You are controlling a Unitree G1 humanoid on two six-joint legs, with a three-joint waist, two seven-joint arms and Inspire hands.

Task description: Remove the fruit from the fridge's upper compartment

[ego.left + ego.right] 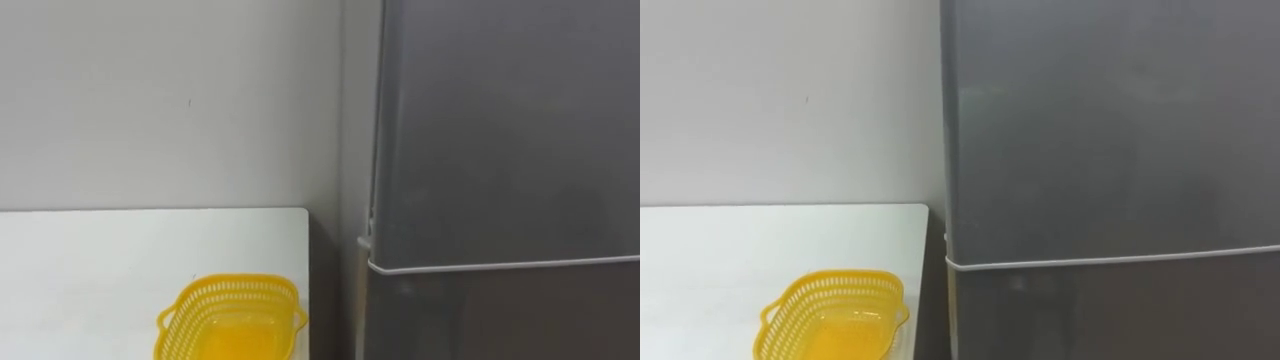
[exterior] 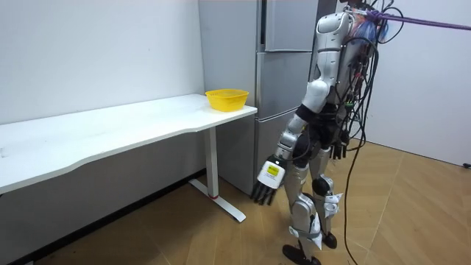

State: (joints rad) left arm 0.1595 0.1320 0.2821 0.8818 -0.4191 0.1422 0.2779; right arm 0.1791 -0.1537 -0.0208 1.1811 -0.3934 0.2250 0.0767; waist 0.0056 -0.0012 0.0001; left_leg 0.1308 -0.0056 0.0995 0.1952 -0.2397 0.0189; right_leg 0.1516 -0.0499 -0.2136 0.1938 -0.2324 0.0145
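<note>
The robot stands facing the grey fridge (image 1: 500, 130), whose upper door (image 1: 1110, 120) and lower door (image 1: 1110, 312) are both closed, so whatever lies inside is hidden. To the robot's left a yellow basket (image 1: 232, 318) sits by the right edge of the white table (image 1: 90, 260), near the far corner just beside the fridge. In the room view the left hand (image 2: 266, 184) hangs at the robot's side, released and holding nothing, while the right hand (image 2: 337, 151) hangs low past the body, and I cannot tell whether it is released or clenched.
</note>
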